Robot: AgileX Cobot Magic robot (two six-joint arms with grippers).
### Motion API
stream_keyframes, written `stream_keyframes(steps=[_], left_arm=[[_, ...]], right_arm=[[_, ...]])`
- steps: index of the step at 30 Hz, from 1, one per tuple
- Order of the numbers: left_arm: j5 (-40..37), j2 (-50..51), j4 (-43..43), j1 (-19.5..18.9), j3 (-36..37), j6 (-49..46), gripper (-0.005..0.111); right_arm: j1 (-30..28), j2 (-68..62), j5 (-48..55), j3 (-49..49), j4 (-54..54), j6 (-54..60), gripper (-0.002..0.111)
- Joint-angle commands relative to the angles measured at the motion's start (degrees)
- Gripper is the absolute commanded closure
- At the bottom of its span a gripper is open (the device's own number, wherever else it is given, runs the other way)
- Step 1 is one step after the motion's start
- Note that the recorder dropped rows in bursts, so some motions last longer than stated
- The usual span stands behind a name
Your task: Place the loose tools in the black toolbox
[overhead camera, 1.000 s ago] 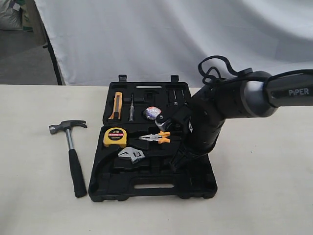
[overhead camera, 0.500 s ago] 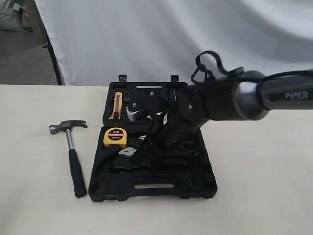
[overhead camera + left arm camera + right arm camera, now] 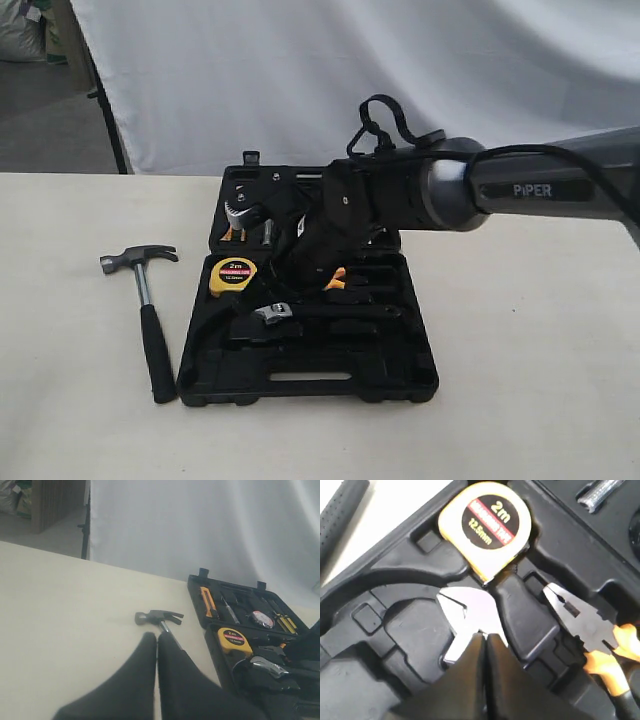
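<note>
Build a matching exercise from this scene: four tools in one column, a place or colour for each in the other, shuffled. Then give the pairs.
Tools
1. claw hammer
2. tape measure
3. adjustable wrench
4. pliers

Place or colour
A. orange handles
B. lying on the table, outside the toolbox
C. yellow body, label reading 2m
D. silver head with a black handle, under the tips of the right gripper

Pairs: 1-B, 2-C, 3-D, 4-A

Open black toolbox (image 3: 400, 384) on table (image 3: 540, 380) — right arm (image 3: 440, 195) reaching across it from the right.
Hammer (image 3: 152, 322) flat on the table just left of the toolbox; yellow tape measure (image 3: 233, 276) and silver wrench (image 3: 272, 312) in its near half — left side.
</note>
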State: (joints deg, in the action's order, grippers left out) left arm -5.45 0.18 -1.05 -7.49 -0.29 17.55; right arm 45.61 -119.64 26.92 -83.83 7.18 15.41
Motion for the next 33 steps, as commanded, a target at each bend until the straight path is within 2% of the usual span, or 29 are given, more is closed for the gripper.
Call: stream_keyframes(steps=[1,9,19,25,30,33], left_arm=[[0.4,-0.2,-0.3,-1.5,-0.2,0.3,0.106],[0.4,-0.2,-0.3,-1.5,-0.2,0.3,0.106],[0.4,-0.2,-0.3,-1.5,-0.2,0.3,0.106],[0.4,-0.2,-0.3,-1.5,-0.2,0.3,0.106],[0.4,-0.2,-0.3,-1.5,-0.2,0.3,0.106],[0.4,-0.2,-0.3,-1.5,-0.2,0.3,0.106]], right_arm=[[-0.1,-1.4,0.2,-0.3,0.6,0.3,0.108],[-0.1,-9.0,3.0,-1.6,1.7,0.4,0.108],[-0.1,-4.2,12.4,-8.4,1.1,0.4,0.108],[-0.2,-3.3,11.1,-8.7,2.5,0.3,0.108],[2.0,-3.4,7.6,-8.7,12.4,0.5,0.108],[5.0,-3.4,2.1,-8.7,16.3,1.1,0.108]])
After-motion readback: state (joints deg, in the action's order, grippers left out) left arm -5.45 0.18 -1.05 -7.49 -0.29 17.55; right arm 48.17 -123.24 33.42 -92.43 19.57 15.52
